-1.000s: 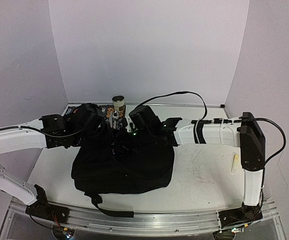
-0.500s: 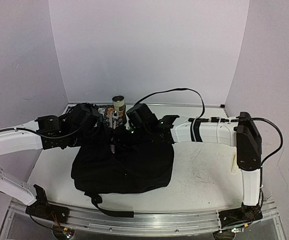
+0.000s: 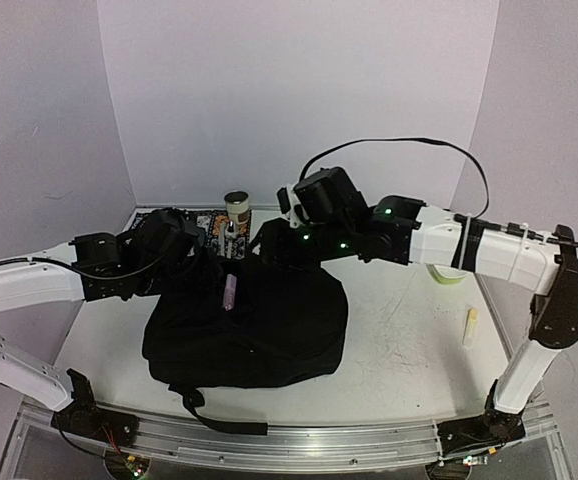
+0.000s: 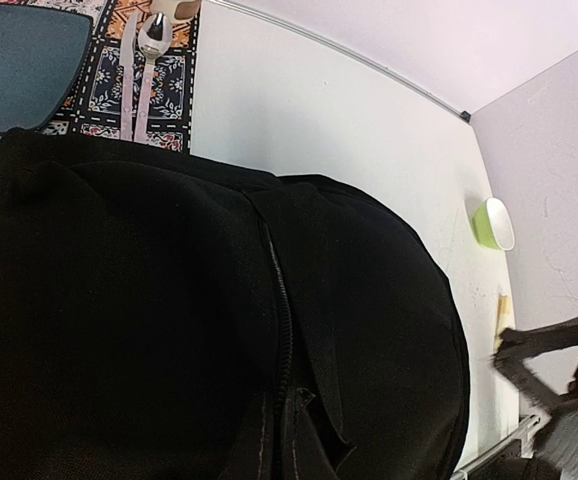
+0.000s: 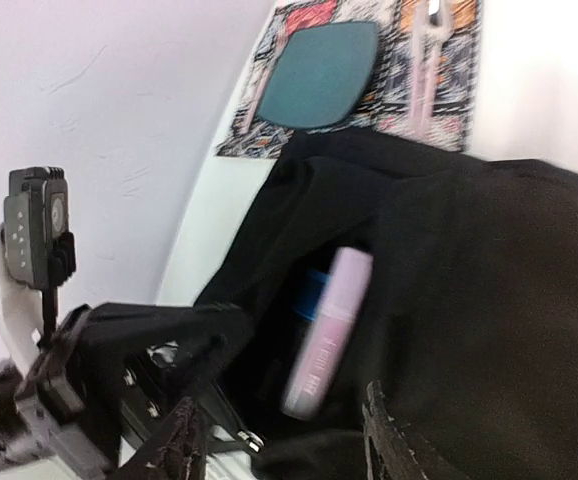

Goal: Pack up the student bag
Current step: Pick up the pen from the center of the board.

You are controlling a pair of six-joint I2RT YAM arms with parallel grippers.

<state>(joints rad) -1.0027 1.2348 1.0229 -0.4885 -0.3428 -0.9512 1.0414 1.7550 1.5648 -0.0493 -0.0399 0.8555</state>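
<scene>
The student bag (image 3: pixel 259 330), a floppy black backpack, lies mid-table and fills the left wrist view (image 4: pixel 169 300). Its top opening gapes toward the back. A pink tube (image 3: pixel 229 293) leans in that opening, seen close in the right wrist view (image 5: pixel 327 345) over something blue (image 5: pixel 314 290) inside. My right gripper (image 3: pixel 267 243) hovers above the bag's back edge, open, its fingertips (image 5: pixel 384 440) apart with nothing between them. My left gripper (image 3: pixel 197 258) is shut on the bag's upper left rim, holding the fabric up; its own fingers are hidden in the left wrist view.
A patterned placemat (image 4: pixel 169 80) at the back left carries a dark teal plate (image 5: pixel 319 75) and pale cutlery (image 4: pixel 144 70). A can (image 3: pixel 236 208) stands behind the bag. A green bowl (image 4: pixel 491 222) and a pale stick (image 3: pixel 470 326) lie to the right.
My right gripper has opened, risen and drawn back to the right out of the bag's mouth, leaving the pink tube there. The left arm has hardly moved.
</scene>
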